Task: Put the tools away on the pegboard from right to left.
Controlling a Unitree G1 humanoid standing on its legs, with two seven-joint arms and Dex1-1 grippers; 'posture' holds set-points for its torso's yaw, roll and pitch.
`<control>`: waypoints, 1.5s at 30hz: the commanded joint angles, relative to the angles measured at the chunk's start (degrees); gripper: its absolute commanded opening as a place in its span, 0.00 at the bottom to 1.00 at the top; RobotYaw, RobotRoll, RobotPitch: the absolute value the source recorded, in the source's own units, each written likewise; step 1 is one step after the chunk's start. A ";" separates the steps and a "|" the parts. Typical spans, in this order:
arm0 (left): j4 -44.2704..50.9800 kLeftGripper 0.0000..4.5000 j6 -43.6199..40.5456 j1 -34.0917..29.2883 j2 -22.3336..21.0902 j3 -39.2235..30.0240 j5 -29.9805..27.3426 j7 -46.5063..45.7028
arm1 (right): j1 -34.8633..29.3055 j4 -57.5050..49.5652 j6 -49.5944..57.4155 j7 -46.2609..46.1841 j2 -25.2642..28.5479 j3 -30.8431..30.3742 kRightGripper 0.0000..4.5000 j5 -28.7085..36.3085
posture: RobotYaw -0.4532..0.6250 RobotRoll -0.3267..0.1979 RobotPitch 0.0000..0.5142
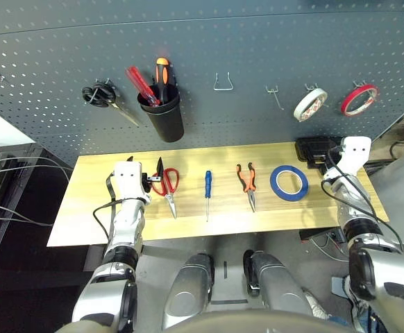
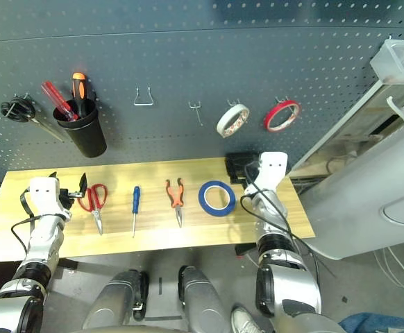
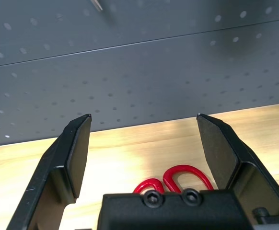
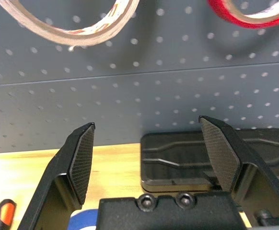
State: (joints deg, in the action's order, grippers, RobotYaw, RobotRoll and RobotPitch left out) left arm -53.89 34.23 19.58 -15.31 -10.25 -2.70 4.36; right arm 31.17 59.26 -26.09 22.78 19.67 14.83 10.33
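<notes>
While all four tools are still lying in a row across the middle of the bench, nothing is yet hanging in the free hooks of the pegboard behind it. Going from the bench's left end: the left gripper is hovering just beside the red-handled scissors, its jaws spread wide and gripping nothing; in the left wrist view the red loops are showing just beyond the jaws' base. The scissors are lying with handles toward the pegboard and blades toward the near edge. Next is lying the slim blue-handled screwdriver, its long axis running from far edge to near edge, then the needle-nose pliers, handles toward the pegboard and nose toward the near edge. The blue tape roll is lying flat toward the right end.

The right gripper is sitting near the far right corner, beside a black case, and is also released and holding nothing. The order running right to left, the tape roll is likely the first to go, and the right arm is plainly the nearer one: the roll is lying just to the left of its jaws and slightly toward the near edge. Whether the jaws are clear of the black case is hard to judge from here. An empty hook is standing on the pegboard left of the white tape roll and red tape roll.
</notes>
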 commanded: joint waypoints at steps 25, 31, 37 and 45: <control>19.07 0.99 -7.57 -11.15 0.40 11.64 4.88 13.47 | -1.27 -7.47 30.26 1.07 2.84 -6.88 1.00 -4.93 | 0.46 0.62 0.45; 23.14 0.99 -9.71 -12.10 1.54 13.22 5.36 13.14 | -0.85 -9.57 36.12 1.20 2.94 -8.99 1.00 -6.29 | 0.46 0.62 0.52; 26.97 0.99 -10.69 -14.73 1.51 13.81 5.31 13.24 | -2.73 -11.73 39.68 0.93 2.67 -10.00 1.00 -6.92 | 0.47 0.62 0.59; 31.15 0.99 -11.47 -17.93 0.96 14.36 5.54 13.37 | -3.54 -10.87 42.18 -1.16 1.83 -9.98 1.00 -7.14 | 0.49 0.62 0.64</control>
State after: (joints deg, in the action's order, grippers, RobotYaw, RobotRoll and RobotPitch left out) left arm -23.48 23.57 3.04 -14.34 3.50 2.18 17.51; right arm 28.62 47.24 14.81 22.12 22.04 5.36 3.78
